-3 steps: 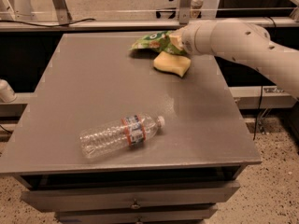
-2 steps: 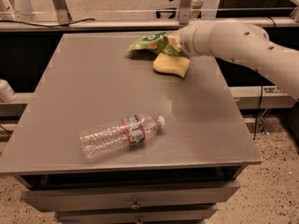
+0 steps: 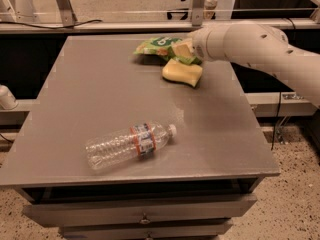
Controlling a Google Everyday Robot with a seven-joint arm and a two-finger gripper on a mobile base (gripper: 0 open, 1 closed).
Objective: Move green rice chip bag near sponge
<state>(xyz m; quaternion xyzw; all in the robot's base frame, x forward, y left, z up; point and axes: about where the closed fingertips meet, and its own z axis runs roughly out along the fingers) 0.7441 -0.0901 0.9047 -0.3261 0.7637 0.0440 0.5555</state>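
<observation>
The gripper [image 3: 184, 49] sits at the table's [image 3: 100, 94] one o'clock, on the green rice chip bag's [image 3: 155, 45] right end; I cannot tell its grip. The sponge [image 3: 182, 72] lies just beside the bag, at five o'clock.

Our white arm [image 3: 265, 49] comes in from the right edge and stretches leftward, rising slightly toward its rounded, thick end. Our gripper [image 3: 186, 52] sits at that tip, low over the far right part of the desk [image 3: 100, 84].

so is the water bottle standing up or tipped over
Tipped: the water bottle lies on its side. The gripper is at the green rice chip bag.
</observation>
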